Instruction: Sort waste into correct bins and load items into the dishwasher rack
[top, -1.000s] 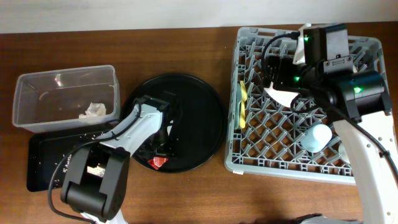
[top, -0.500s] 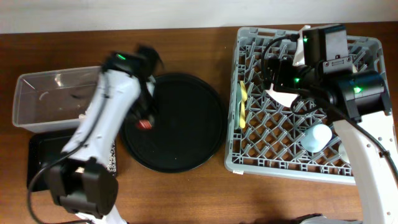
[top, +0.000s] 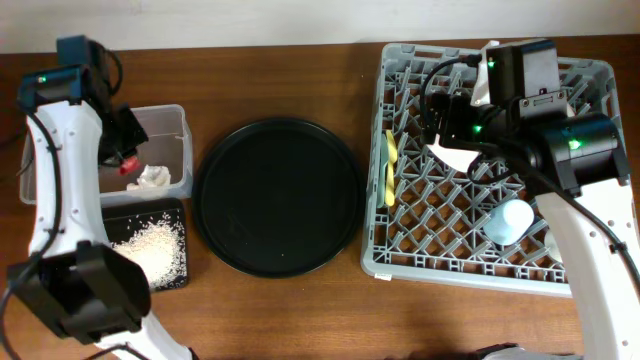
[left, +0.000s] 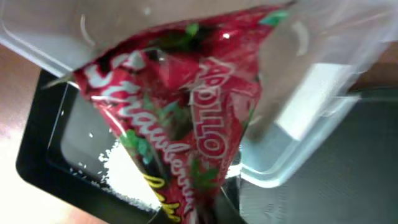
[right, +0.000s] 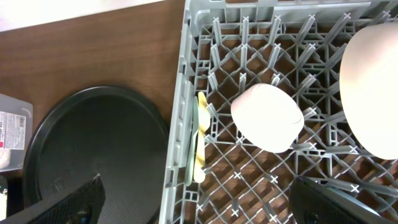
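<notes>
My left gripper (top: 124, 158) is shut on the small red wrapper (left: 186, 118) and holds it over the clear tub (top: 60, 140), above the tub's near rim. The crumpled white tissue (top: 151, 178) lies in that tub. The white grains (top: 152, 243) are heaped in the shallow black tray (top: 70, 235). My right gripper (right: 199, 208) is open and empty above the grey rack (top: 590, 280). The rack holds the small bowl (right: 267, 117), the cream bowl-plate (right: 373, 87), the light blue cup (top: 508, 220), the yellow spoon (right: 200, 140) and the mint spoon (right: 190, 163). I cannot pick out the white cup.
The large round black tray (top: 278, 195) lies bare between the two bins and the rack. The black tray sits right in front of the clear tub. The right arm covers part of the rack's middle.
My left arm lifted the red wrapper off the round tray and swung it left and back to over the clear tub. The grains in the black tray are now uncovered. The right arm stayed still.
</notes>
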